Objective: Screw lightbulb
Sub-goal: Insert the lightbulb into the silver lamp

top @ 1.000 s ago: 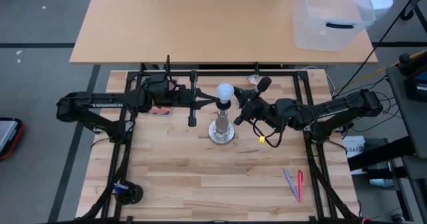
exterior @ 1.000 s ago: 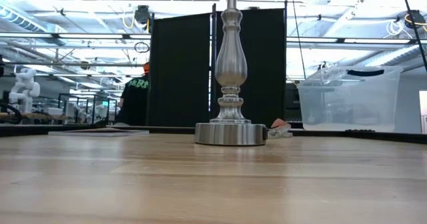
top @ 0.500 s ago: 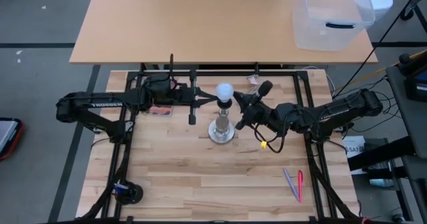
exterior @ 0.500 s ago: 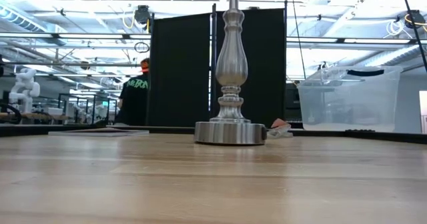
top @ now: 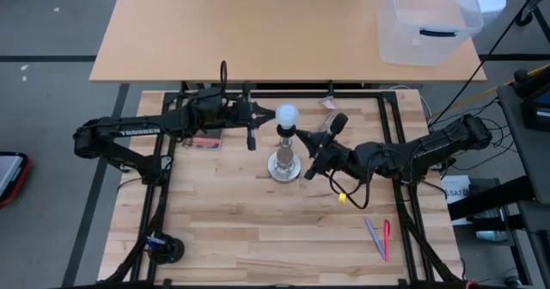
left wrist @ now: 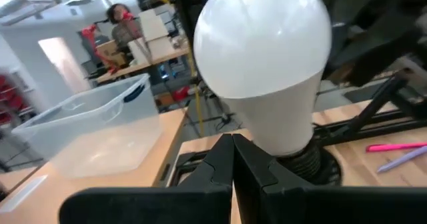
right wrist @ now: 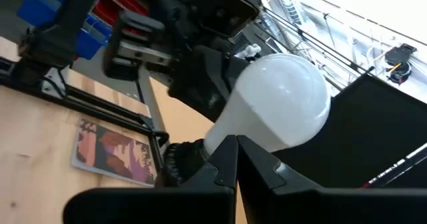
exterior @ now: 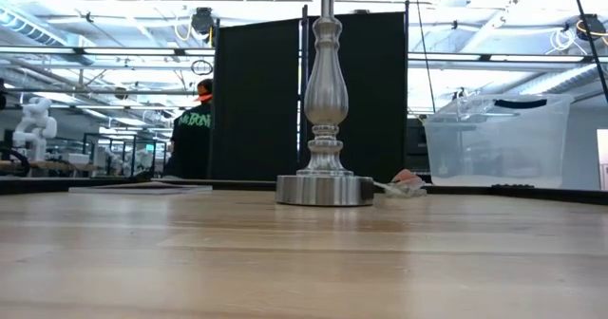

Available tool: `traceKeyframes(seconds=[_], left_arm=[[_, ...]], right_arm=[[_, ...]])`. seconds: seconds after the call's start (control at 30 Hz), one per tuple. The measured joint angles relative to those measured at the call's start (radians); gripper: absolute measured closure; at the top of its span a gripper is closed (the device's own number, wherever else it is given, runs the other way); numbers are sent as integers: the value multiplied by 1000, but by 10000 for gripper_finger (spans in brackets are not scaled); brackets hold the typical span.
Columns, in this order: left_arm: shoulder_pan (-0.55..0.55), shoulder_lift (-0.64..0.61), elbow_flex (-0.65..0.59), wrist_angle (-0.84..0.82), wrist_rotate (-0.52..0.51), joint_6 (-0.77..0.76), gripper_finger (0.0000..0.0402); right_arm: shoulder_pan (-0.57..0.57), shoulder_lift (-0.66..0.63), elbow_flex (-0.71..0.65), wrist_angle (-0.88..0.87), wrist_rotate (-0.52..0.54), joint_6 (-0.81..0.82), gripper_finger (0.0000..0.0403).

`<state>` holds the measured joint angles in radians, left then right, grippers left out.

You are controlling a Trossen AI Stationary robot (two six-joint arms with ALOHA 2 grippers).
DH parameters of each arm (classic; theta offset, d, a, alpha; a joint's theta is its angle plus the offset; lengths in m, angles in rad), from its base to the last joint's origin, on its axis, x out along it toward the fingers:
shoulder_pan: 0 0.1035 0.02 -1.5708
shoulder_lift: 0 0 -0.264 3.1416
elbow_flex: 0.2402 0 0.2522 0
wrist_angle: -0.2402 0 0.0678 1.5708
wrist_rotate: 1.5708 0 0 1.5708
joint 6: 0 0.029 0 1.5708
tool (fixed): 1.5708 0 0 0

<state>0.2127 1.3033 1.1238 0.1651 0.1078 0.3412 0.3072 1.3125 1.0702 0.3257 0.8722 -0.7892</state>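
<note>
The white lightbulb sits upright in the black socket atop the silver round-based stand, which rests on its base on the wooden table. My left gripper is shut and comes level from the table's left, its tips at the bulb. My right gripper is also shut and comes level from the right, its tips at the bulb's neck. The low view shows only the stand, cut off at the socket. My left gripper lies with its shut fingertips against the bulb's lower taper, just above the socket, coming level from the table's left. The bulb stands upright in the socket. My right gripper has its shut fingertips at the bulb's taper beside the socket, level from the table's right. Whether they truly touch it, I cannot tell.
A clear plastic bin stands on the far table. Two pens lie at the near right, a picture card under my left arm, and a small yellow piece below my right arm. A person stands in the room behind.
My left gripper has swung toward the table's far edge, from the stand's neck up to the bulb's side. My right gripper has swung toward the near edge, along the bulb's other side. The stand and bulb have shifted slightly toward the left. Both grippers stayed shut.
</note>
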Motion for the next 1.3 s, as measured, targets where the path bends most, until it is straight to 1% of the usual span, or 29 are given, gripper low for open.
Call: traceKeyframes(seconds=[0.13,0.27,0.37,0.47,0.6,0.77,0.9,1.03,1.3], left_arm=[[-2,-2,0,-17,-20,5,400],[-8,-32,0,-32,-19,4,400],[-15,-58,0,-66,-15,7,400],[-31,-74,0,-66,-14,8,400],[-60,-79,0,-55,25,11,400],[-83,-78,0,-20,40,34,400],[-85,-78,0,-8,40,29,400],[-85,-70,0,24,46,23,400],[-71,-53,0,38,47,-1,400]], right_arm=[[4,0,0,-3,16,-1,403],[-4,0,0,-6,71,-14,403],[-19,0,0,-9,67,-19,403],[-46,0,0,-4,64,-39,403],[-93,0,0,-3,62,-47,403],[-146,-1,0,16,-16,-64,403],[-176,-1,0,50,-46,-74,403],[-197,-2,0,77,-98,-80,403],[-210,-2,0,95,-140,-79,403]])
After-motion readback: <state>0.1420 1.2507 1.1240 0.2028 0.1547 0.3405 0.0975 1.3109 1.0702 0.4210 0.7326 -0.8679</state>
